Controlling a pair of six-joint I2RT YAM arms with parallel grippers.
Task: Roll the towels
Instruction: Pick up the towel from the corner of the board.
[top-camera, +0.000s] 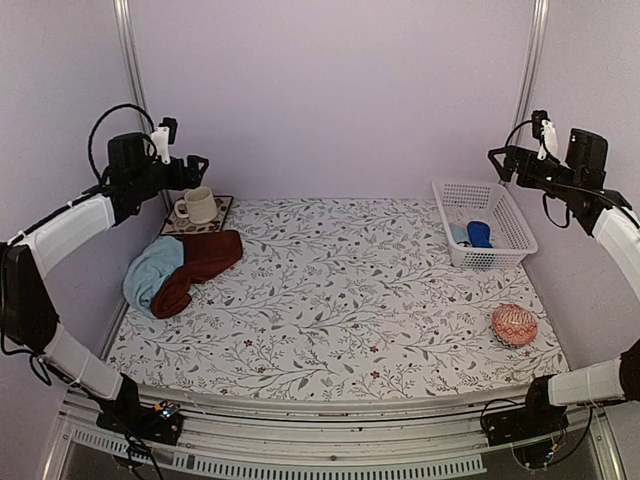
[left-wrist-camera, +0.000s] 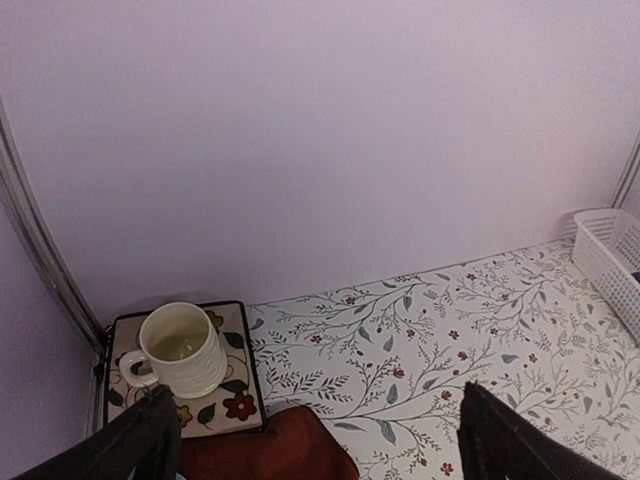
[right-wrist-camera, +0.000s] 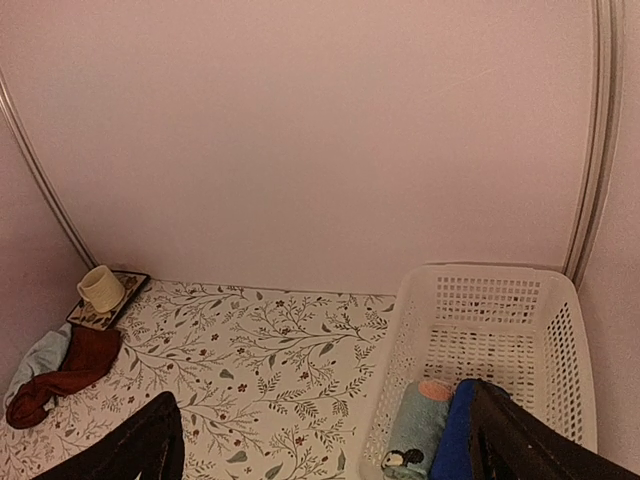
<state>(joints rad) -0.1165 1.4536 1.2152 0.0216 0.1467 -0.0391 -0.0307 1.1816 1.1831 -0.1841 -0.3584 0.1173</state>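
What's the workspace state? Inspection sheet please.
Surface: floral tablecloth, lying flat.
Job's things: maroon towel and light blue towel heaped together at left, overlapping, unrolled.
Clutter: cream mug on floral coaster, back left; white basket at right holding bright blue object and pale blue printed item; orange patterned ball, front right.
Grippers: left gripper and right gripper open, raised, holding nothing.
Cables: left cable looped above the arm, right cable hanging by the arm, both off the table.
Surroundings: plain lilac walls, metal corner posts.
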